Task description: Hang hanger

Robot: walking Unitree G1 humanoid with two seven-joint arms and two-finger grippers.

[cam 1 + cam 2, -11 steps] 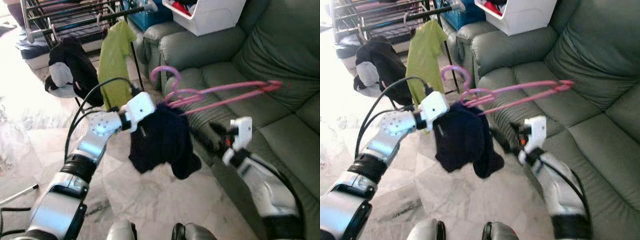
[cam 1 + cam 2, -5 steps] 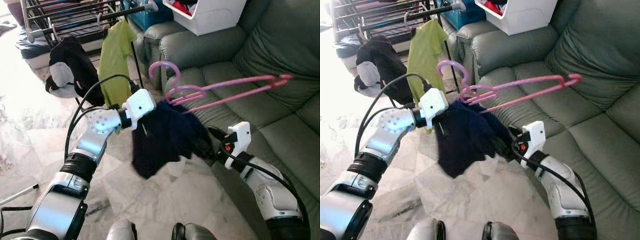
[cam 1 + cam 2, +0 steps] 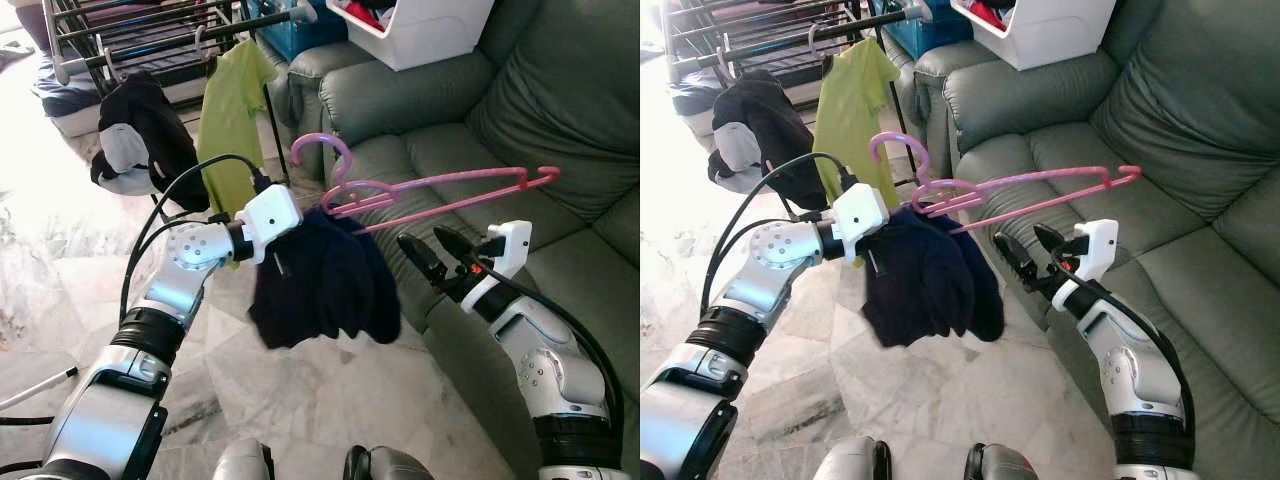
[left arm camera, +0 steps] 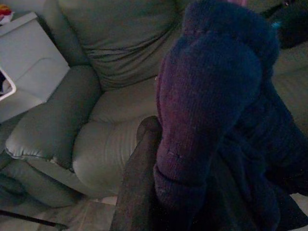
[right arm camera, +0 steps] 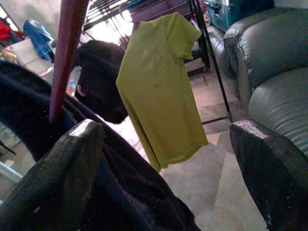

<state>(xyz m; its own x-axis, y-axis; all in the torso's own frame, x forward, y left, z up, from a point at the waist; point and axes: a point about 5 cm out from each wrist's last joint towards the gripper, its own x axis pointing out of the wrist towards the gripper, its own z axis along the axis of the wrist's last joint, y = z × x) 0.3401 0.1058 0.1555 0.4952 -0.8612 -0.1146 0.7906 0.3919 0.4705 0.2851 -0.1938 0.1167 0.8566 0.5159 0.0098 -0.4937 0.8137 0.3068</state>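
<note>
A pink hanger (image 3: 440,190) is held in the air, its hook (image 3: 322,150) up and its long bar reaching toward the sofa. A dark navy garment (image 3: 320,285) droops from the hanger's near end. My left gripper (image 3: 305,225) is at the hanger's neck, shut on it, with its fingers buried in the cloth; the left wrist view shows one black finger (image 4: 139,178) against the navy garment (image 4: 216,110). My right gripper (image 3: 422,242) is open just to the right of the garment, apart from it, below the hanger bar.
A dark drying rack (image 3: 150,25) stands at the far left, with a green T-shirt (image 3: 228,120) and a black-and-white garment (image 3: 140,135) hanging on it. A grey-green sofa (image 3: 520,110) fills the right side. A white bin (image 3: 420,30) rests on its arm. Marble floor (image 3: 60,260) lies below.
My right gripper has drawn back from the navy garment and now stands apart from it. The garment has dropped back to hang straight. The hanger has shifted slightly left.
</note>
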